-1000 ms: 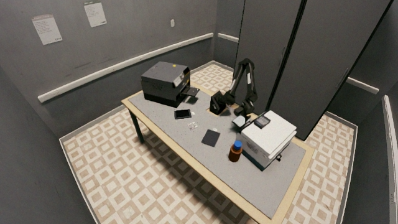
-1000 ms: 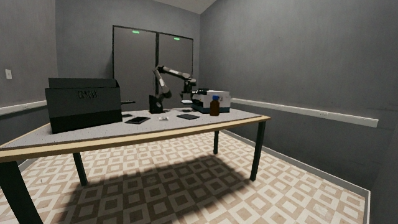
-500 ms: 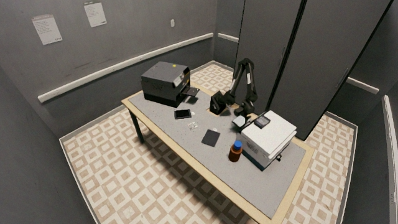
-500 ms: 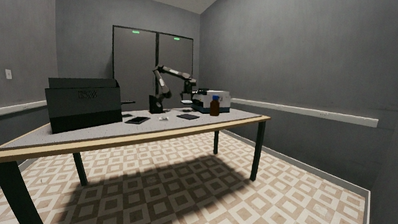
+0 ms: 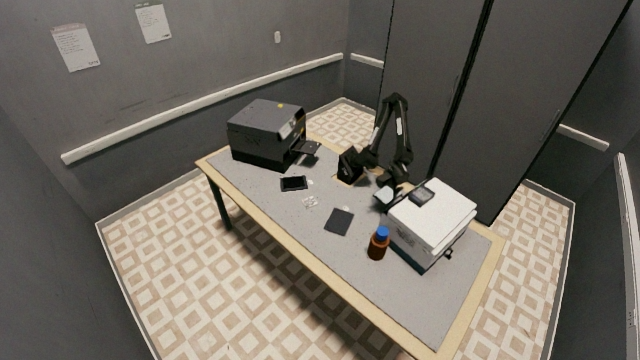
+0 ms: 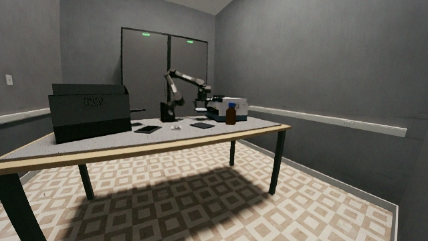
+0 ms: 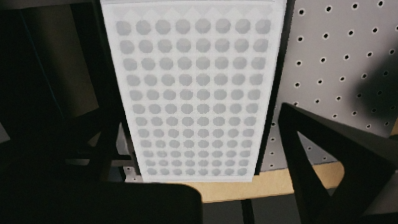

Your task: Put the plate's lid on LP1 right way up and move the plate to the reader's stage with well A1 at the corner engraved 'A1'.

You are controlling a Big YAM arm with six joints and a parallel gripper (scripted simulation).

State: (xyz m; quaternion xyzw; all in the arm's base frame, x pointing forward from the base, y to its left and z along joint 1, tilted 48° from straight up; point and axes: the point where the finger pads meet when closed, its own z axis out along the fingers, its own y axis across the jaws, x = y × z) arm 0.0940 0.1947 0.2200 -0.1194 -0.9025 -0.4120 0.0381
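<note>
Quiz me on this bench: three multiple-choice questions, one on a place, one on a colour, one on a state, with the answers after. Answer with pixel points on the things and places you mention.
1. Where is the bottle (image 5: 378,248) (image 6: 231,116)?
A) On the floor
B) Beside the white machine (image 5: 432,212) (image 6: 219,104)
C) On the dark machine

2. What colour is its cap (image 5: 382,233) (image 6: 231,105)?
A) Blue
B) Red
C) Yellow

3. How is the gripper (image 5: 385,194) (image 6: 200,107) (image 7: 198,112)?
A) Shut on the bottle
B) Shut on nothing
C) Open

Answers:
1 B: it stands on the bench by that machine.
2 A: both room views show blue.
3 C: the fingers stand wide apart close up.
</note>
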